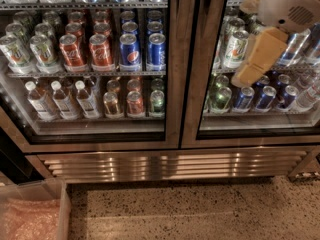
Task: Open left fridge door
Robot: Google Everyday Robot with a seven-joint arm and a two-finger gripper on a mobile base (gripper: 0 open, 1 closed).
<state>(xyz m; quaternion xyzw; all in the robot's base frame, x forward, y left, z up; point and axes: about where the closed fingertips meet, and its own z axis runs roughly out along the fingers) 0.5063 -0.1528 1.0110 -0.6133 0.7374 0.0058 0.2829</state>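
The left fridge door is a tall glass pane in a brushed steel frame, and it is closed. Behind its glass stand red cola cans, blue Pepsi cans and small water bottles. My gripper, tan below a white wrist housing, hangs at the upper right in front of the right door. It points down and to the left, right of the centre post and apart from the left door.
A steel louvred grille runs under both doors. The floor is speckled stone. A clear bin with pink bubble wrap sits at the lower left. Green-and-silver cans and dark blue cans fill the right door.
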